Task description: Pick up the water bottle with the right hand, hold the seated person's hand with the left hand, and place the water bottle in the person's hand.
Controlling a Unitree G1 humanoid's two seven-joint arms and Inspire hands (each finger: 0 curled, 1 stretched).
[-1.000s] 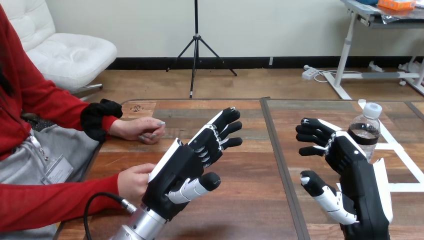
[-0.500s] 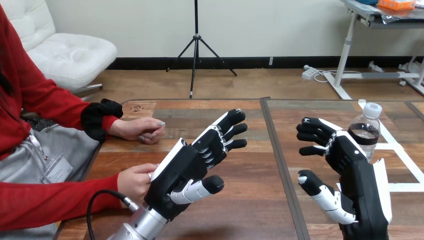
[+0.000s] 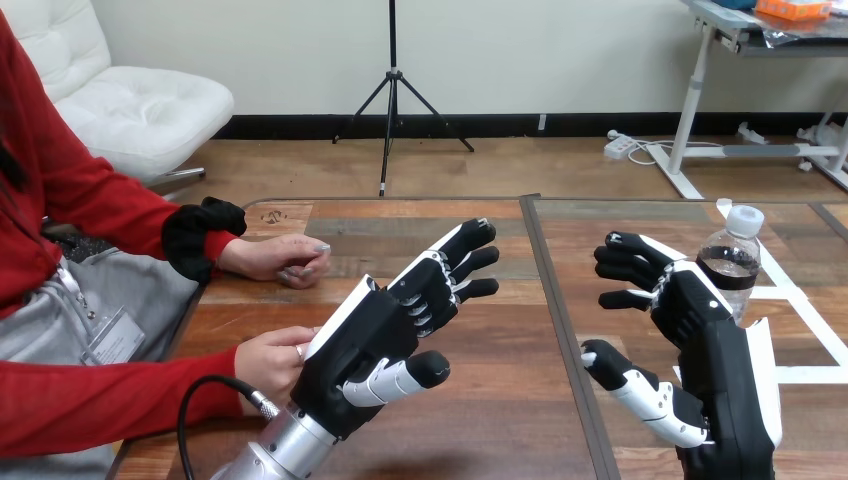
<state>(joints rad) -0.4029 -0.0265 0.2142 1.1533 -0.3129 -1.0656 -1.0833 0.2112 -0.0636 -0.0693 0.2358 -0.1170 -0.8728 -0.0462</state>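
At the near edge of the wooden table (image 3: 500,425), the robot's two arms rise from the bottom of the view with their palms turned toward each other and a wide gap of bare wood between them. The left hand (image 3: 385,335) is open, its fingers straight and slightly fanned, pointing up and away, and its thumb sticking out toward the middle of the table; it holds nothing. Just behind its white back shell sits the person's hand at the view's lower left (image 3: 268,362), loosely closed. Whether the two touch cannot be told, and no robot finger curls round it. The right hand (image 3: 690,335) is also open and empty, with its fingers loosely bent toward the left and its thumb spread low and wide. A little farther back, the water bottle (image 3: 730,262) stands upright on the table just behind and to the right of this hand, white cap on; the back of the hand hides its lower part, and contact between them cannot be judged. Farther off at the left edge, the person's other hand (image 3: 282,260) rests on the tabletop, well apart from both robot hands.
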